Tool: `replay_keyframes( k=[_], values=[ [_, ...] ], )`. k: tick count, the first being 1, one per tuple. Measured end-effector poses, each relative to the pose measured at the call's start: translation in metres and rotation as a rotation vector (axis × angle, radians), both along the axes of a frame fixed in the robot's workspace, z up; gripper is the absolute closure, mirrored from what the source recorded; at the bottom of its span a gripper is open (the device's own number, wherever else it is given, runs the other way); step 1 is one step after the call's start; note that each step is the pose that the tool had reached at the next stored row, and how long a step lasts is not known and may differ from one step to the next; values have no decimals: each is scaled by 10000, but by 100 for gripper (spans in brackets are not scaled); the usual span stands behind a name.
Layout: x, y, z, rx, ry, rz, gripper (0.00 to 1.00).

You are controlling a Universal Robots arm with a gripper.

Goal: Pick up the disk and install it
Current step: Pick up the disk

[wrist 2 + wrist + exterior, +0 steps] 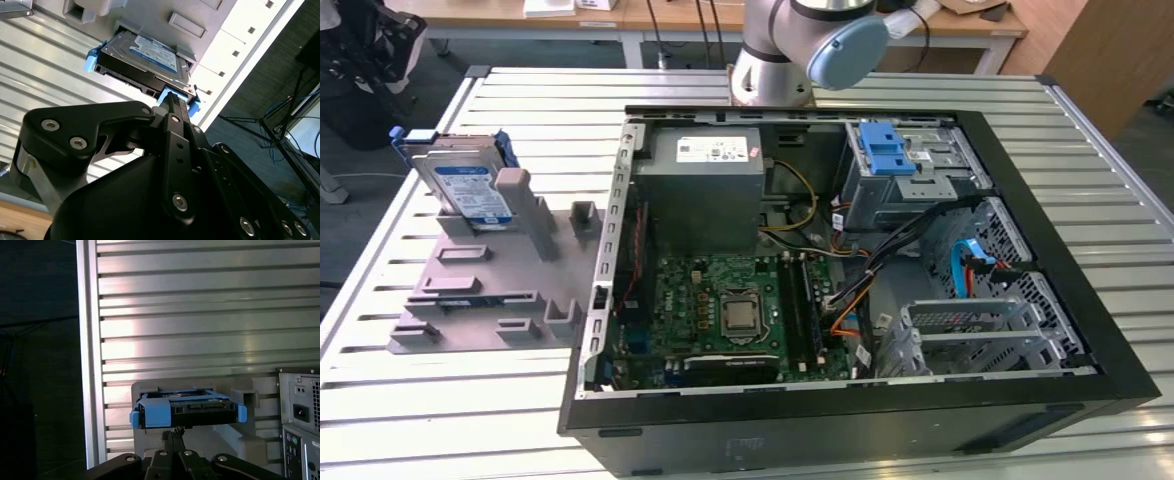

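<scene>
You're in a robotics lab: a robot arm (781,60) stands on a slatted aluminium surface (454,420) beside an opened desktop computer case (827,440), with wooden desks (467,12) behind.

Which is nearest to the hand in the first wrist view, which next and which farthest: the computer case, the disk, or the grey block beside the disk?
1. The disk: standing on edge, straight ahead of the hand.
2. The grey block: beside the disk's blue end.
3. The computer case: beyond that block, farthest off.
</scene>
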State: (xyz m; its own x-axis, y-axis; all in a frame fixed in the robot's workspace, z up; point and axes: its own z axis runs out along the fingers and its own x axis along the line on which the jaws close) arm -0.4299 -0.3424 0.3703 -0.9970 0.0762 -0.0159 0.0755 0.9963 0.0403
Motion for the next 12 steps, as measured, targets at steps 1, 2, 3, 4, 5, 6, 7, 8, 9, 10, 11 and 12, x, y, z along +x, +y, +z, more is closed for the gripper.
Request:
replay_keyframes(
  k=[1,2,3,4,5,6,7,8,9,10,11,12],
  values=[
    [-2,0,0,-1,0,0,89],
    [-3,0,0,0,0,0,89],
    [-3,0,0,0,0,0,89],
    [-3,0,0,0,0,0,89],
    [-3,0,0,0,0,0,89],
    [-4,0,0,0,0,0,89],
    [-4,0,0,0,0,0,89],
    [-4,0,-1,0,0,1,89],
    [-4,0,-1,0,0,10,89],
    [-4,0,0,-1,1,22,89],
    [-4,0,-1,-1,1,33,89],
    [-4,0,-1,-1,1,47,89]
  ],
)
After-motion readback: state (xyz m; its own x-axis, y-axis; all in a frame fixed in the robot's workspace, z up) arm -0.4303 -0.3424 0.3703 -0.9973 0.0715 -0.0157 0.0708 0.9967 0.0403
